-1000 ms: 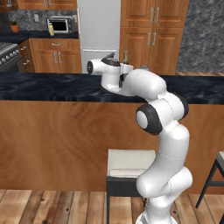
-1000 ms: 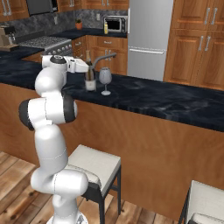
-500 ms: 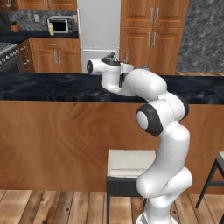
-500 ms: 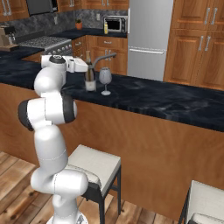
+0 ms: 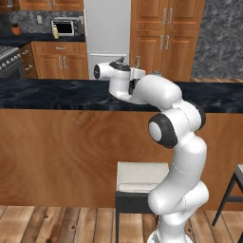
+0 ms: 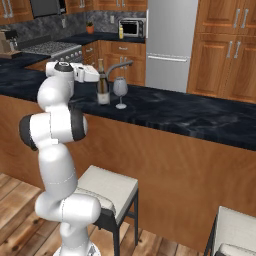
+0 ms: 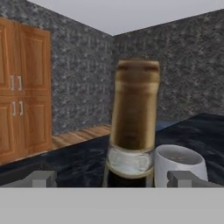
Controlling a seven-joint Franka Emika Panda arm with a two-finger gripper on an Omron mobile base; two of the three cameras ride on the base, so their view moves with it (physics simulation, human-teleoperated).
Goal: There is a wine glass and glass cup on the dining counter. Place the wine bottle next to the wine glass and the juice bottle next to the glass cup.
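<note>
Left base view: arm's upper link hides the wine bottle and wine glass; just a sliver of bottle neck (image 5: 138, 61) pokes up behind the wrist. Right base view: gripper sits at the bottle (image 6: 103, 82), fingertips too small to make out, so contact can't be told. Hand view: bottle's lower body cut off by the bottom edge, only the foil neck (image 7: 134, 111) and shoulder visible; wine glass (image 7: 178, 164) shows rim and upper bowl, stem and foot cut off. Small yellow thing (image 6: 121, 31) on the far counter by the microwave too small to identify.
</note>
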